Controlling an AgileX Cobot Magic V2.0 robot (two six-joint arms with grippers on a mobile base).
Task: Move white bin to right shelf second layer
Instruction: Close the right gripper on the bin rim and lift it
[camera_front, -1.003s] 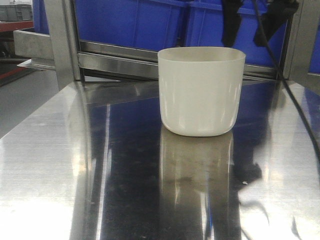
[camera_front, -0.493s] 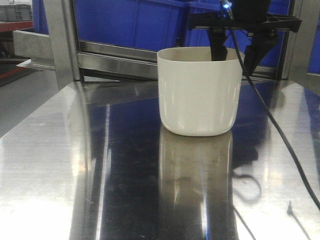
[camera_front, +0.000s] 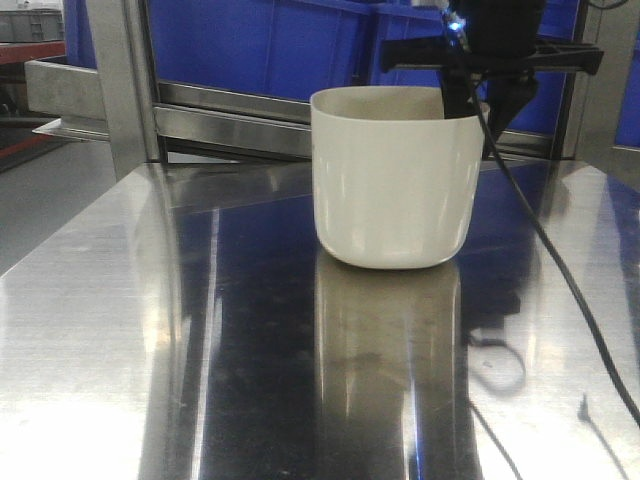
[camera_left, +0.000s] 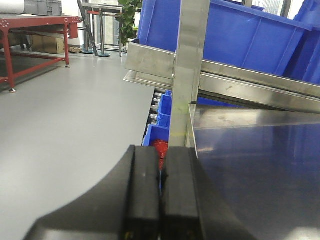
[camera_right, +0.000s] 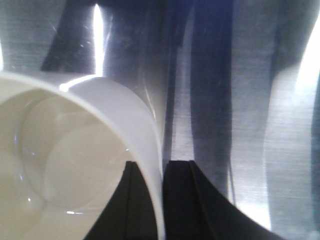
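Observation:
The white bin (camera_front: 395, 180) stands on the mirror-like steel tabletop (camera_front: 150, 330), mouth up. My right gripper (camera_front: 478, 100) has come down over its far right rim and is shut on the wall, one finger inside and one outside. In the right wrist view the bin (camera_right: 75, 150) fills the left side, with its thin wall pinched in my right gripper (camera_right: 154, 163). My left gripper (camera_left: 161, 155) hangs beyond the table's left edge, shut with nothing between its fingers. The right shelf second layer is out of view.
Behind the bin runs a steel rack rail (camera_front: 230, 115) carrying large blue crates (camera_front: 260, 45). A steel upright (camera_front: 125, 80) stands at the table's back left corner. A black cable (camera_front: 560, 280) trails from the right arm over the table. Grey floor (camera_left: 60, 125) lies to the left.
The right gripper dropped from above onto the bin's far right rim and shut on the wall. The bin has shifted slightly to the left.

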